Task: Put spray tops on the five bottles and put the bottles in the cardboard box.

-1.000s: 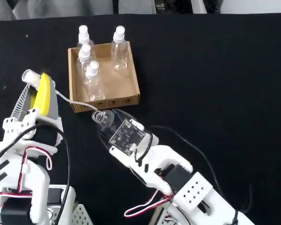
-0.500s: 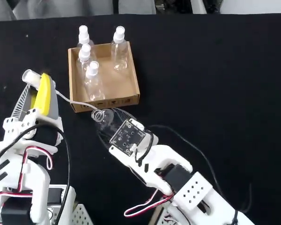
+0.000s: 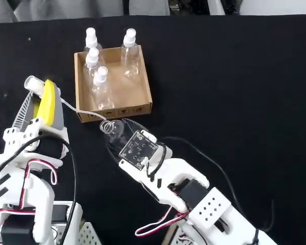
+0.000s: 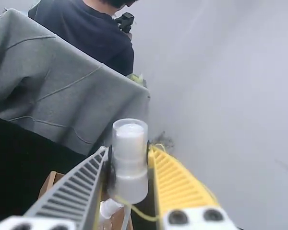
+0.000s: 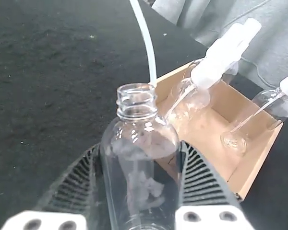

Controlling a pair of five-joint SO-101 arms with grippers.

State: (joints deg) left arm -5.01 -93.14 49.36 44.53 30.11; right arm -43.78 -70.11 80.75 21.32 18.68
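1. So, no real change. Over the last second the right fingers [image 5: 139, 149] held the open bottle [image 3: 113, 133] still near the cardboard box [image 3: 147, 92]. Its mouth now sits just beside the curled free end of the dip tube [image 3: 82, 112].
2. The right fingers are clamped on the bottle body, with the neck aimed at the box's near wall. The bottle is just outside the box on the near side, not in it.
3. The left fingers [image 4: 128, 152] haven't budged. They are closed on the spray top [image 3: 34, 83], held left of the box, and the tube trails from it over the worktop [image 3: 234, 92] to the bottle.
4. In the right wrist view the tube tip sits at the back of the neck rim. It isn't inside yet, and I can't tell if it's touching.
5. Three capped bottles [image 3: 101, 84] are clearly inside the box. A fourth [image 3: 90, 40] is at the far-left corner, and I can't tell whether it's inside the wall or behind it.
6. My read is that this is the last bottle, at the tube-threading step. The gap is small, but the tip likely needs lining up with the mouth before the top can seat. The thin tube looks springy, so it could skid off the rim.
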